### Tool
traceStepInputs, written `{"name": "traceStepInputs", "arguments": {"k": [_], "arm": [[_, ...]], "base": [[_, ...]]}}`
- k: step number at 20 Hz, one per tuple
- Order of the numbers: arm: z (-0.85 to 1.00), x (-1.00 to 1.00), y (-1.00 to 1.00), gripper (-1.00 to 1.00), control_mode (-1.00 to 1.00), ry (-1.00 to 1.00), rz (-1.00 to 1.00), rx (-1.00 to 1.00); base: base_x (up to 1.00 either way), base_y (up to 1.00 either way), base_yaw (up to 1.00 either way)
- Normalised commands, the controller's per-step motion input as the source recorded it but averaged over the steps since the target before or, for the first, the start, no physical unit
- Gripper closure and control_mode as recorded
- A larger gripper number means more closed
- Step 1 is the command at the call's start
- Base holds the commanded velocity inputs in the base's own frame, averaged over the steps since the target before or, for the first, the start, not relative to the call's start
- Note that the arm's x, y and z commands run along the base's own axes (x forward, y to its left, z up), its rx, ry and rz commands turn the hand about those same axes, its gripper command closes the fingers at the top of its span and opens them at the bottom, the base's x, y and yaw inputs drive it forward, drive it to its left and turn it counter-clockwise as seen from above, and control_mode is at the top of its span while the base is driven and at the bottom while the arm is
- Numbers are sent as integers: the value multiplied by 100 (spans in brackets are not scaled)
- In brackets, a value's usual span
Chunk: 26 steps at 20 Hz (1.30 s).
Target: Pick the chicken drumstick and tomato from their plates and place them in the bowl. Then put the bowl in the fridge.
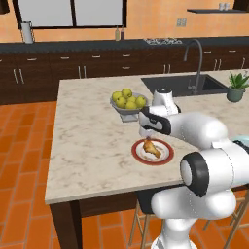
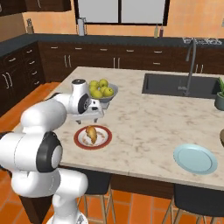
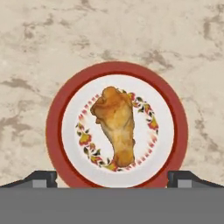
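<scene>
The pincer point(image 3: 112, 178) hangs with its fingers spread wide, empty, right above the chicken drumstick point(image 3: 116, 131), which lies on the red-rimmed plate point(image 1: 166, 155) on the marble table point(image 1: 87, 146), the grey bowl of apples point(image 1: 128, 101) just behind and the pale blue plate point(image 2: 195, 159) well apart.

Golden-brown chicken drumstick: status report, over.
Pincer open, hovering above the red-rimmed white plate. Golden-brown chicken drumstick lying on that plate, ungrasped. Grey footed bowl of yellow-green apples stands just beyond; nothing between pincer and drumstick.
</scene>
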Motion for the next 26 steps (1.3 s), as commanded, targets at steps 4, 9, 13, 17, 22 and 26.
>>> {"name": "traceStepInputs", "arguments": {"k": [4, 9, 13, 17, 22, 26], "arm": [[-69, 38, -1, -100, -100, 11, 12, -3], [-63, 18, -2, -100, -100, 4, 6, -4], [-50, 2, 0, -100, -100, 7, 5, 0], [-38, 1, 0, -100, -100, 5, 4, 0], [-33, 0, 0, 100, -100, 0, 7, 0], [-13, 0, -1, 100, -100, 0, 5, 0]], "base": [[0, 0, 0], [0, 0, 0], [0, 0, 0], [0, 0, 0], [0, 0, 0], [0, 0, 0]]}}
